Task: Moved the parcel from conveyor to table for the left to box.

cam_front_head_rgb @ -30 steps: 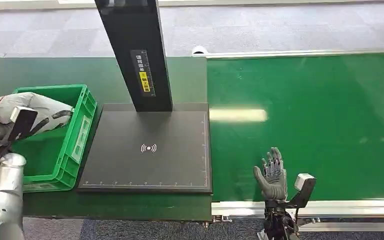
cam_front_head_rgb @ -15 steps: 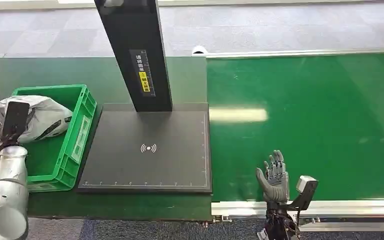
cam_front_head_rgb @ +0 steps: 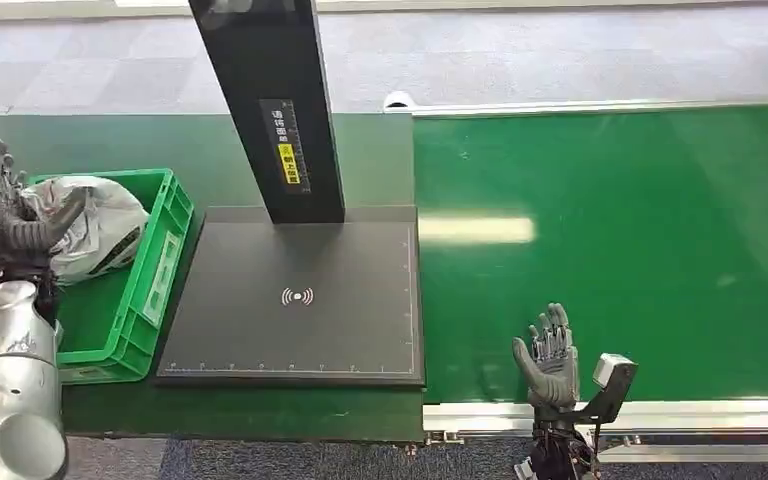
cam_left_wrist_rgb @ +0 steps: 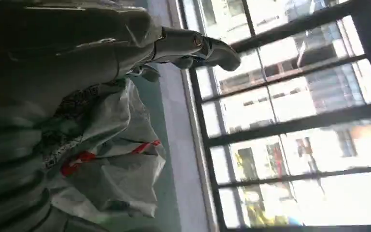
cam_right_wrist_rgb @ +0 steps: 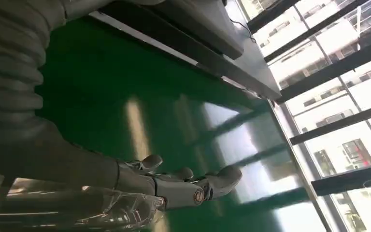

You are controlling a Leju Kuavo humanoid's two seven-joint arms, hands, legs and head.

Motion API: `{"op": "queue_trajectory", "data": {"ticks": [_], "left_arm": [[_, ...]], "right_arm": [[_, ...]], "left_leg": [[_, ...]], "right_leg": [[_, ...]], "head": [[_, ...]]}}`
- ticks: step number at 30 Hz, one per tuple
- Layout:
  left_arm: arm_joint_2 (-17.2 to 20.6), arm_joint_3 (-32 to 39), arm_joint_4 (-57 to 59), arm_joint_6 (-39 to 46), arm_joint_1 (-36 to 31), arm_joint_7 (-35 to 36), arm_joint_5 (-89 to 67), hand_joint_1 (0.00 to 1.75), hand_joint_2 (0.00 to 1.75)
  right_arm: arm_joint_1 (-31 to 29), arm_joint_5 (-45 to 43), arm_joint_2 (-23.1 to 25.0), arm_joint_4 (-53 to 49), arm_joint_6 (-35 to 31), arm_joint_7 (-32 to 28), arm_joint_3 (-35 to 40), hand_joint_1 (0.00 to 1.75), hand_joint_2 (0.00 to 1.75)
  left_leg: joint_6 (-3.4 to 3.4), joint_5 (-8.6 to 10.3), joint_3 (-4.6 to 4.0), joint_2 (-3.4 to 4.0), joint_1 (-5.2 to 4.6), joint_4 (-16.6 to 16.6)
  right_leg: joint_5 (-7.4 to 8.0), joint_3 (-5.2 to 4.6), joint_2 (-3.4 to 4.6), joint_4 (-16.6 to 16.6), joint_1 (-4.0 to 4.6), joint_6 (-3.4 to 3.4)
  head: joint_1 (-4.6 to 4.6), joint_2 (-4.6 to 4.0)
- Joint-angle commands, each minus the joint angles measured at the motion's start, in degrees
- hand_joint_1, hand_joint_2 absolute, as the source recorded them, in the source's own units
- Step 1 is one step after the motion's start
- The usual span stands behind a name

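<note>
Across the right half of the head view runs the green conveyor [cam_front_head_rgb: 610, 250], its belt bare under a streak of reflected light. Left of it lies the dark green surface [cam_front_head_rgb: 80, 140], carrying a black scanner plate [cam_front_head_rgb: 300, 300] with a wireless mark and, rising from the plate's far edge, a black post [cam_front_head_rgb: 270, 100] bearing a yellow label. Beside the plate, at the surface's left end, stands the green box [cam_front_head_rgb: 165, 250], an open crate with a label on its right wall.

Inside the box, toward its far side, lies the parcel [cam_front_head_rgb: 100, 225], a crumpled grey-white bag with red marks; the left wrist view shows its wrinkled skin [cam_left_wrist_rgb: 111, 159] close under the hand. The left hand [cam_front_head_rgb: 20, 215] is moving at the parcel's left edge with fingers spread upward; whether the thumb pinches the bag cannot be told. The right hand [cam_front_head_rgb: 550, 355] hovers over the conveyor's near edge, fingers apart, holding nothing.

Risk, as judged: if the left hand lifts while a fold of bag is caught on a finger, the parcel may be dragged up against the box wall or out over its rim.
</note>
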Motion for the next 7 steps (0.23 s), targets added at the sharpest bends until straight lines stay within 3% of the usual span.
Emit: {"op": "queue_trajectory", "data": {"ticks": [1, 7], "left_arm": [[-10.67, -12.07, -29.99, -24.14, 12.00, 9.55, 23.01, 0.00, 1.75], [-10.60, -16.67, -34.86, -24.95, 15.90, 11.68, 30.82, 0.00, 1.75]], "right_arm": [[-2.63, -0.44, -0.07, 3.64, -1.22, -0.18, -2.53, 0.00, 1.75], [-2.30, -1.14, -0.38, 3.77, -1.12, -0.18, -2.54, 0.00, 1.75]], "left_leg": [[0.09, 0.01, 0.01, -0.22, 0.02, -0.02], [0.06, -0.04, 0.02, -0.06, -0.02, -0.01]], "right_leg": [[-0.04, 0.14, -0.28, -0.10, 0.03, 0.05], [-0.03, 0.09, -0.12, -0.05, -0.01, 0.02]], "head": [[-0.02, 0.00], [-0.02, 0.00]]}}
